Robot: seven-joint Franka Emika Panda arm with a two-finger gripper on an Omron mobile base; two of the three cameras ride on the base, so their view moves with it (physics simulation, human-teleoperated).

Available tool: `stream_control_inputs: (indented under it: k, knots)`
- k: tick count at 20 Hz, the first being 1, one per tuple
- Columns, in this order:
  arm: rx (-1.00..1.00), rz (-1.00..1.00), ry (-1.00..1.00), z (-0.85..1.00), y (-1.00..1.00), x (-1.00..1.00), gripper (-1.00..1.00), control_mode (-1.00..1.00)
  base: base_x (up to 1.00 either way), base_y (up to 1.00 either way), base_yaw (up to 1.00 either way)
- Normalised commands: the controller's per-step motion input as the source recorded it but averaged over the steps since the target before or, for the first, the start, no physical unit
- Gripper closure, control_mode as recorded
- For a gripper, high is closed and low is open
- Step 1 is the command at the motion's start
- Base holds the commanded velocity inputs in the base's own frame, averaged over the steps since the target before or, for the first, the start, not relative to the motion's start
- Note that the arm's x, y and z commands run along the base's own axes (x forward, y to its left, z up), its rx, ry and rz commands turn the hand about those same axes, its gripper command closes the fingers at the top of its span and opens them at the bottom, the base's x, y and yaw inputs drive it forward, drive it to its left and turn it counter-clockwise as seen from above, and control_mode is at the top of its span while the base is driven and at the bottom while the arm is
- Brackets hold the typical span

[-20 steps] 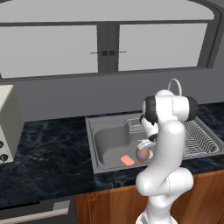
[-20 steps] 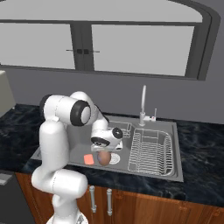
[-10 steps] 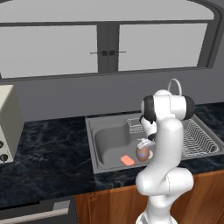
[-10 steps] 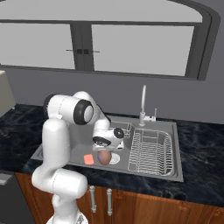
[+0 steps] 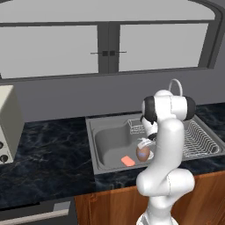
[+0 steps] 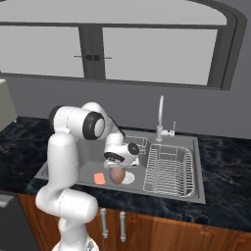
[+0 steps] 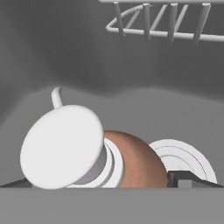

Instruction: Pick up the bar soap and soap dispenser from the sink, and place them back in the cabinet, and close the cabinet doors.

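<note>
The brown soap dispenser (image 5: 143, 153) (image 6: 116, 176) with its white pump top (image 7: 62, 146) stands in the grey sink (image 5: 94, 145) (image 6: 195, 195) near the drain. My gripper (image 5: 145, 146) (image 6: 118, 168) (image 7: 105, 181) reaches down into the basin and is shut on the dispenser's body (image 7: 135, 162). One dark fingertip (image 7: 192, 178) presses its right side, and the other is hidden behind the pump top. The salmon-orange bar soap (image 5: 128, 161) (image 6: 99, 178) lies flat on the basin floor just left of the dispenser. The cabinet and its doors are out of view.
A wire dish rack (image 5: 198, 139) (image 6: 169, 169) fills the sink's right half, and the curved faucet (image 6: 160, 117) rises behind it. Dark marble counter (image 5: 48, 154) runs to the left, with a cream appliance (image 5: 6, 127) on it. Grey window panes (image 5: 52, 50) span the wall.
The arm has shifted only very slightly over the dispenser. The dispenser and the bar soap lie where they were.
</note>
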Motion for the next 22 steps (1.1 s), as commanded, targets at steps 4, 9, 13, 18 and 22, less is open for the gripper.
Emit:
stream_control_inputs:
  k: [4,9,13,18,22]
  knots:
    - [0.00,0.00,-0.03,0.00,0.04,-0.09,-1.00,-1.00,0.00,0.00,0.00]
    - [0.00,-0.01,0.00,-0.03,0.04,-0.09,-1.00,-1.00,0.00,0.00,0.00]
    - [0.00,0.00,0.00,0.00,0.05,0.00,-1.00,-1.00,0.00,0.00,0.00]
    - [0.00,0.00,0.00,0.00,0.09,0.00,-1.00,-1.00,0.00,0.00,0.00]
    - [0.01,0.00,0.00,0.00,0.10,0.00,-1.00,-1.00,0.00,0.00,0.00]
